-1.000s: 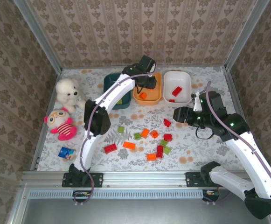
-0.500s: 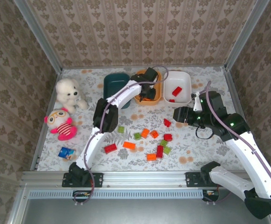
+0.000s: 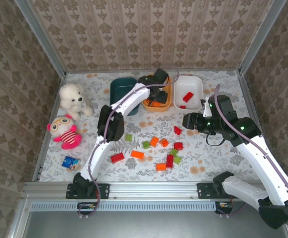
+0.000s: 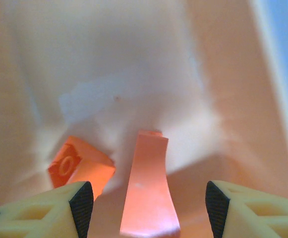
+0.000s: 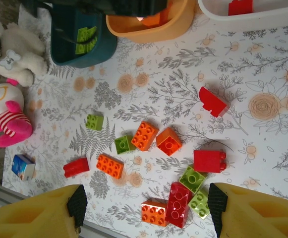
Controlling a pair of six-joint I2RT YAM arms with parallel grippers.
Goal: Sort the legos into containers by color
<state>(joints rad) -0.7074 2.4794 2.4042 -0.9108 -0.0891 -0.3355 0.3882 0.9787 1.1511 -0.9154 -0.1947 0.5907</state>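
Observation:
My left gripper reaches down into the orange tub and stands open. A long orange brick lies between its fingers without touching them, and another orange brick lies to the left. My right gripper hovers open over the loose legos in red, orange and green on the mat. The teal tub holds green bricks. The white tub holds red bricks.
A white plush and a pink plush sit at the left. A small blue card lies near the front left edge. Metal rails and patterned walls bound the table.
The left arm has folded and lowered its gripper from above the orange tub down into it. The right gripper has shifted slightly to the left.

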